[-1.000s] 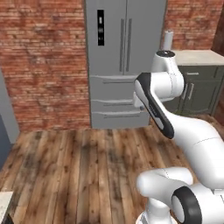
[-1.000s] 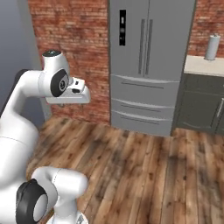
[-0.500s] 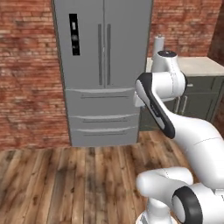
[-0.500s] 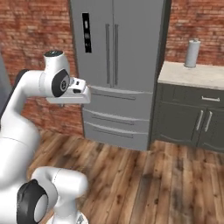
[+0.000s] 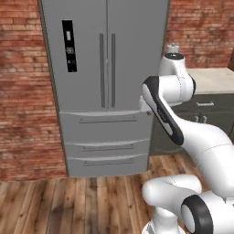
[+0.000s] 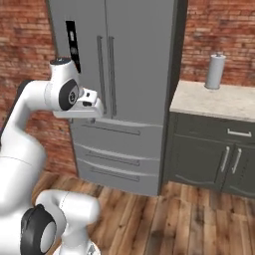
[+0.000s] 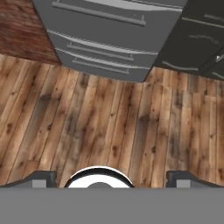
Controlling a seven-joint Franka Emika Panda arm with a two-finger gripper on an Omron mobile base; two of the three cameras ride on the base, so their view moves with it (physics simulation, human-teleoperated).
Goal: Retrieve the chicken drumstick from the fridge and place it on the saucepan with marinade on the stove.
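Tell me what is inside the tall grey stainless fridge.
The tall grey stainless fridge has both doors and its lower drawers shut, so whatever it holds is hidden. Just its outer face, bar handles and dark panel can be seen.

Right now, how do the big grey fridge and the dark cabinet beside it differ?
The fridge is tall, light grey steel; the cabinet is low and dark grey. The fridge has long upright bar handles; the cabinet has short ones. The cabinet carries a pale counter; the fridge does not. Both are shut.
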